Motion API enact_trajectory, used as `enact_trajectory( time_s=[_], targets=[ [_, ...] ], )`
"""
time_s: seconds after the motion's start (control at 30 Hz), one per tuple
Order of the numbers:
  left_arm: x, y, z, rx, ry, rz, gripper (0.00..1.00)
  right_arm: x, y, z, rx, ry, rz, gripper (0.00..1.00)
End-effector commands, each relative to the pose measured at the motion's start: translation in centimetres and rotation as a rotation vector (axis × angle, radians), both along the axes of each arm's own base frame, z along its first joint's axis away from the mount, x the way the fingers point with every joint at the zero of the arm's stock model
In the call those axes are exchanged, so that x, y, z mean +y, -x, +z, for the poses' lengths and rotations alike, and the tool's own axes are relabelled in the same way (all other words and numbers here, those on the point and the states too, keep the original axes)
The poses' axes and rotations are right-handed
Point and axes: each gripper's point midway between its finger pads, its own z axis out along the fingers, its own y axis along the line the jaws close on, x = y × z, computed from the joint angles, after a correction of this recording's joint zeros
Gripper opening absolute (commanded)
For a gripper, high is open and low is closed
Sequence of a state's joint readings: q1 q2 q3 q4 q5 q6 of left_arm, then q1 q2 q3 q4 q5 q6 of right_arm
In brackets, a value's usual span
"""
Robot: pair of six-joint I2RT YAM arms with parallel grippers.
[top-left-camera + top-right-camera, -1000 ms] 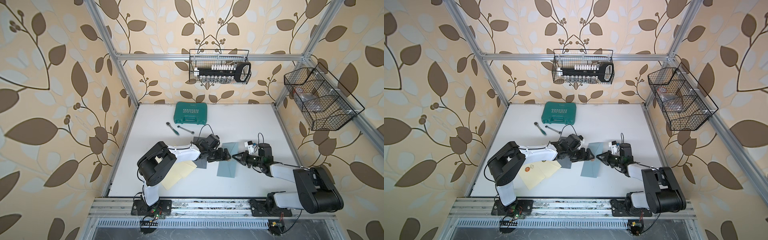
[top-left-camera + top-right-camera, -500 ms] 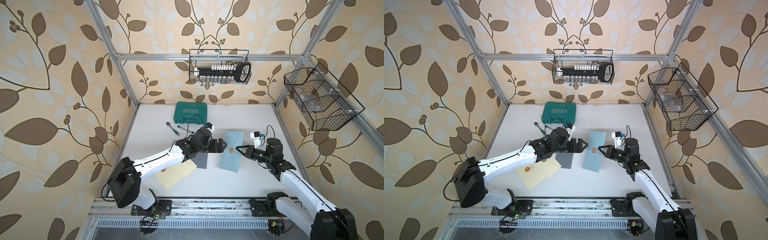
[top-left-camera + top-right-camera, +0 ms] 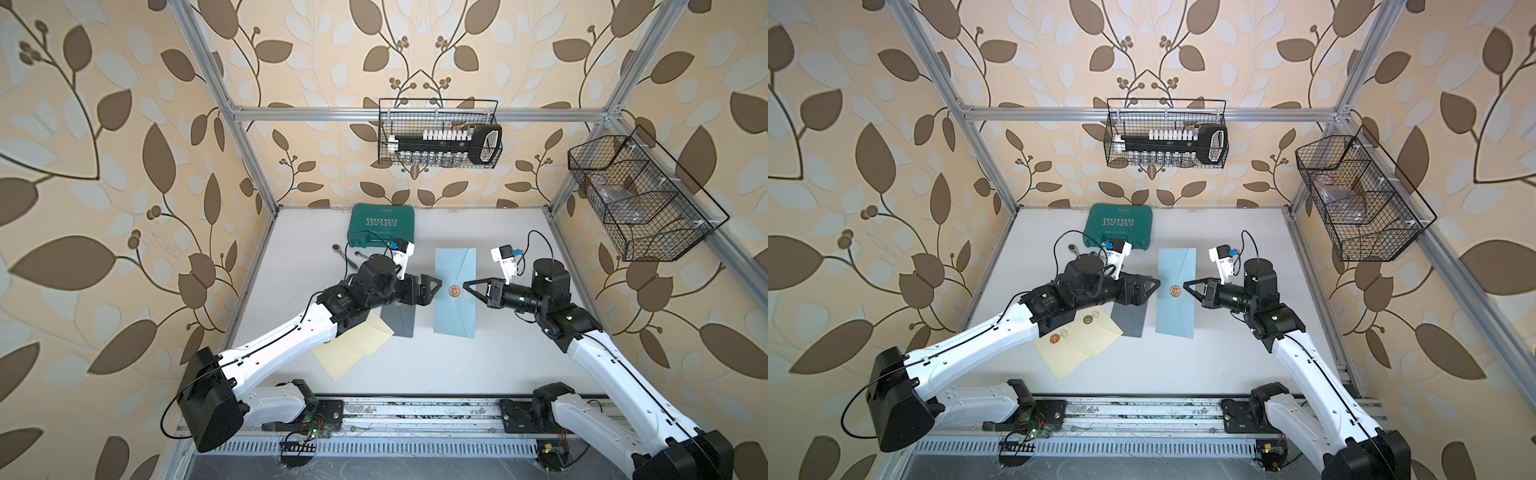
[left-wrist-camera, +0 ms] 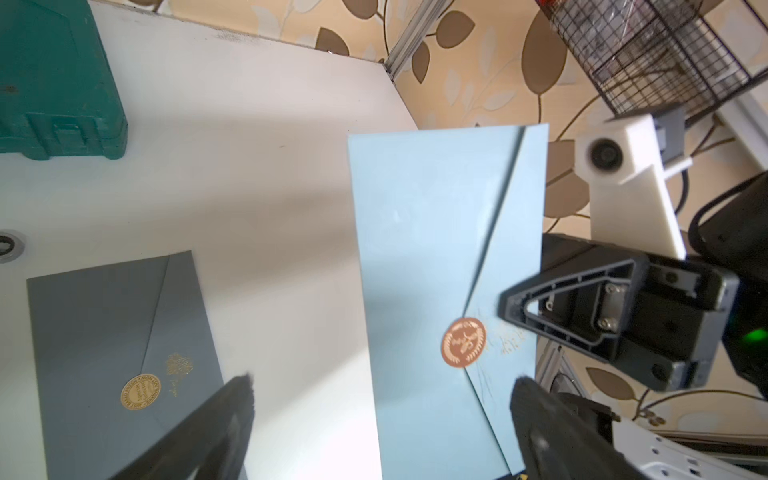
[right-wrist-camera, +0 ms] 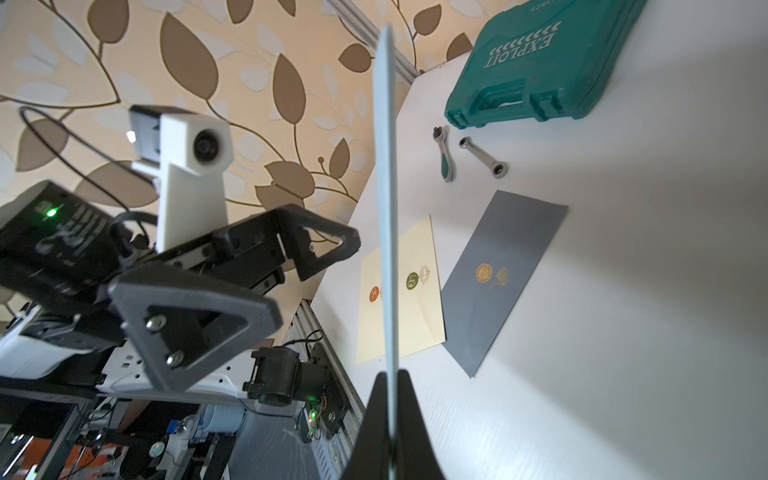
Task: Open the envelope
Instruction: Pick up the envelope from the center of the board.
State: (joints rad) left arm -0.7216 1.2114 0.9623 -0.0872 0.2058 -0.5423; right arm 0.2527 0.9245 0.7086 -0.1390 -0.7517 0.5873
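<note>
Envelope [image 3: 453, 270] is smooth blue paper with round coppery seal [image 3: 454, 291].

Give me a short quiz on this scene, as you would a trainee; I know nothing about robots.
1. True or false: the left gripper is open and holds nothing.
2. Which one holds the light blue envelope clear of the table? A) left gripper B) right gripper C) neither
3. Fill in: ___ cream envelopes lie on the table.

Key: 1 true; 2 B; 3 two.
</note>
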Motion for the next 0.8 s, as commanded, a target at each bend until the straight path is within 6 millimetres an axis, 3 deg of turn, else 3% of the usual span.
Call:
enact_trajectory(
  time_s=[0.0,0.2,0.4,0.77],
  targets=[
    [1.1,0.0,2.7,-0.009,0.141,-0.033,0.99,1.3,1.5,1.9,-0.061,0.0,0.099,0.0],
    [0.5,1.0,4.7,-0.016,0.231,-0.169,0.99,3.0,2.9,3.5,-0.112,-0.011,0.192,0.0],
    [-0.4,1.0,4.1,0.024,0.255,-0.208,0.98,3.6,3.4,4.3,-0.134,-0.029,0.226,0.0],
    [-1.8,1.2,4.8,0.036,0.299,-0.289,0.79,3.9,3.0,4.2,-0.136,-0.034,0.233,0.0]
  ],
)
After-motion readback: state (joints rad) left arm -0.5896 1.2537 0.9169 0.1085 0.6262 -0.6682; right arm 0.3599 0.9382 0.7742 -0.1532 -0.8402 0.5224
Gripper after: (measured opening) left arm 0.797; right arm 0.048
